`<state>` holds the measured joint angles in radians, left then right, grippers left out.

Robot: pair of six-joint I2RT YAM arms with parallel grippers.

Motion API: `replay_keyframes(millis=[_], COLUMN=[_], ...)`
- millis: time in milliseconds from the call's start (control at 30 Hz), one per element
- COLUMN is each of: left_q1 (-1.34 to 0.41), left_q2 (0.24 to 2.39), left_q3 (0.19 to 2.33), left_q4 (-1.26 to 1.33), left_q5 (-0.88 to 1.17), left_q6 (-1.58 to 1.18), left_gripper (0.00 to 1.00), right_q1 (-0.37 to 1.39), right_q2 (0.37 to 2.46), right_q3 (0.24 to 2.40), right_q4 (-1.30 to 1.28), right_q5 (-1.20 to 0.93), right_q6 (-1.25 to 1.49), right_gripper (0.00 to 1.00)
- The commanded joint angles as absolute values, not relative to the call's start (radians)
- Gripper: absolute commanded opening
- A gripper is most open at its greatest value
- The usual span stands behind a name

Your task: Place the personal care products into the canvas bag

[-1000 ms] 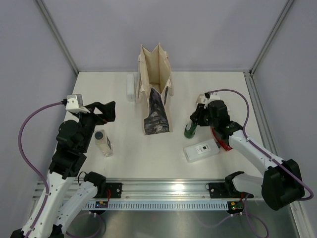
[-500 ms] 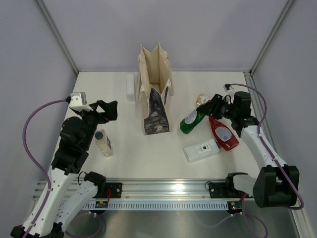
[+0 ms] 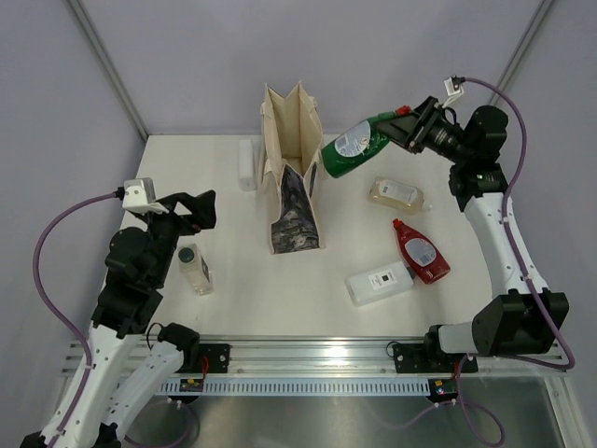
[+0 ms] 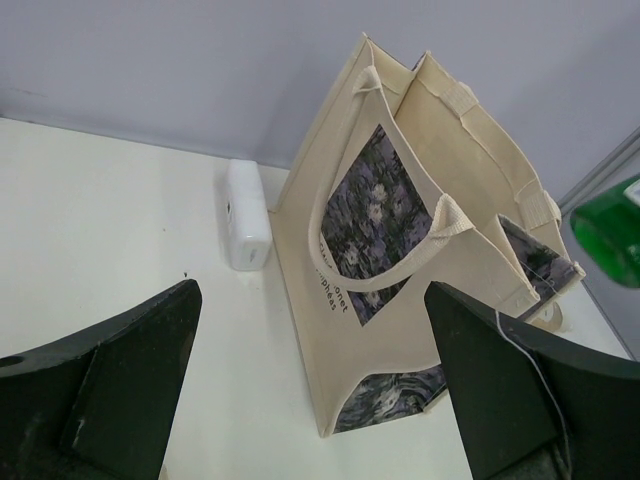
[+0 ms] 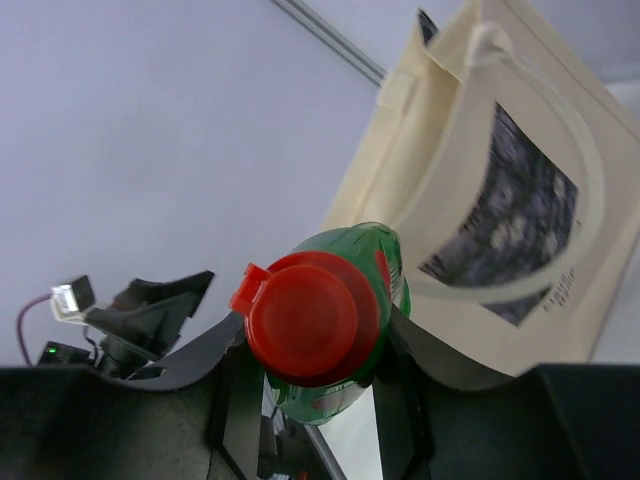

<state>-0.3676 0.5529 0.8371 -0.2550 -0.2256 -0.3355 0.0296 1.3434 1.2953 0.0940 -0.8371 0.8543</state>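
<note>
left gripper [image 3: 194,213] stays wide open and empty by the clear bottle [image 3: 194,269]. farther back, the right gripper [image 3: 403,127], clamped on the green bottle [image 3: 353,146] at its neck, has swung it up off the table [image 3: 280,280] to just beside the canvas bag [image 3: 276,140] mouth. looks nearly ready to drop in.

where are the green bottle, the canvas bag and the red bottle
green bottle [image 3: 353,145], top view, white label
canvas bag [image 3: 297,210], top view, printed side
red bottle [image 3: 421,253], top view, its label

Pale lilac-grey walls [image 3: 280,47] enclose a white table [image 3: 242,308] edged by a metal rail [image 3: 308,350].
</note>
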Motion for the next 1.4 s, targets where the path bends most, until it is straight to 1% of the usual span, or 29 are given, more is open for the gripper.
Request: replay_keyframes(millis=[0, 133, 267, 333, 400, 533, 567, 633, 667, 767, 800, 867, 967, 1000, 1033, 1100, 1133, 1167, 1233, 1267, 1333, 1367], left_q1=[-0.365, -0.365, -0.365, -0.365, -0.365, -0.365, -0.365, -0.365, -0.365, -0.365, -0.365, -0.365, -0.365, -0.365, -0.365, -0.365, -0.364, -0.364, -0.362, -0.361, -0.356, -0.353], left_q2=[0.538, 0.545, 0.552, 0.554, 0.554, 0.535, 0.531, 0.532, 0.537, 0.572, 0.603, 0.644, 0.731, 0.751, 0.781, 0.804, 0.824, 0.833, 0.868, 0.877, 0.893, 0.905], left_q3=[0.851, 0.857, 0.880, 0.897, 0.914, 0.946, 0.960, 0.982, 0.992, 1.029, 1.037, 1.054, 1.084, 1.091, 1.088, 1.065, 1.055, 1.046, 1.023, 1.019, 0.999, 0.993], left_q4=[-0.242, -0.276, -0.357, -0.402, -0.495, -0.636, -0.705, -0.803, -0.889, -1.024, -1.051, -1.123, -1.187, -1.196, -1.203, -1.198, -1.190, -1.183, -1.174, -1.170, -1.140, -1.122], left_q5=[-0.273, -0.276, -0.302, -0.337, -0.383, -0.443, -0.462, -0.558, -0.581, -0.624, -0.621, -0.615, -0.589, -0.581, -0.572, -0.554, -0.546, -0.525, -0.508, -0.505, -0.502, -0.493], left_q6=[-0.316, -0.334, -0.399, -0.435, -0.504, -0.597, -0.648, -0.771, -0.797, -0.891, -0.922, -0.963, -1.008, -1.014, -1.011, -1.006, -1.000, -0.994, -0.986, -0.983, -0.954, -0.939], left_gripper=[0.99, 0.99, 0.99, 0.99, 0.99, 0.99, 0.99, 0.98, 0.98, 0.98, 0.98, 0.98, 0.98, 0.98, 0.98, 0.98, 0.98, 0.98, 0.98, 0.98, 0.98, 0.98], right_q1=[0.044, 0.121, 0.221, 0.270, 0.294, 0.347, 0.366, 0.388, 0.409, 0.457, 0.465, 0.483, 0.503, 0.505, 0.506, 0.508, 0.506, 0.508, 0.506, 0.506, 0.506, 0.506], right_q2=[1.402, 1.523, 1.646, 1.721, 1.785, 1.850, 1.859, 1.891, 1.901, 1.920, 1.925, 1.939, 1.965, 1.971, 1.980, 1.991, 1.999, 2.003, 2.006, 2.006, 2.003, 2.002], right_q3=[1.500, 1.664, 1.839, 1.891, 1.957, 2.009, 2.017, 2.057, 2.066, 2.078, 2.079, 2.085, 2.120, 2.125, 2.135, 2.144, 2.155, 2.158, 2.164, 2.166, 2.171, 2.172], right_q4=[0.273, 0.241, 0.161, 0.143, 0.108, 0.055, 0.035, -0.078, -0.099, -0.225, -0.242, -0.288, -0.354, -0.366, -0.391, -0.406, -0.425, -0.429, -0.437, -0.440, -0.443, -0.449], right_q5=[-0.876, -0.824, -0.743, -0.703, -0.678, -0.660, -0.657, -0.652, -0.652, -0.638, -0.631, -0.618, -0.586, -0.588, -0.592, -0.591, -0.594, -0.589, -0.586, -0.584, -0.584, -0.594], right_q6=[0.992, 0.957, 0.804, 0.744, 0.660, 0.522, 0.456, 0.385, 0.314, 0.132, 0.091, 0.000, -0.104, -0.119, -0.156, -0.175, -0.190, -0.193, -0.198, -0.199, -0.207, -0.212], right_gripper=[0.00, 0.00, 0.00, 0.00, 0.00, 0.00, 0.00, 0.00, 0.00, 0.00, 0.03, 0.12, 0.18, 0.24, 0.36, 0.46, 0.57, 0.63, 0.70, 0.75, 0.80, 0.84])
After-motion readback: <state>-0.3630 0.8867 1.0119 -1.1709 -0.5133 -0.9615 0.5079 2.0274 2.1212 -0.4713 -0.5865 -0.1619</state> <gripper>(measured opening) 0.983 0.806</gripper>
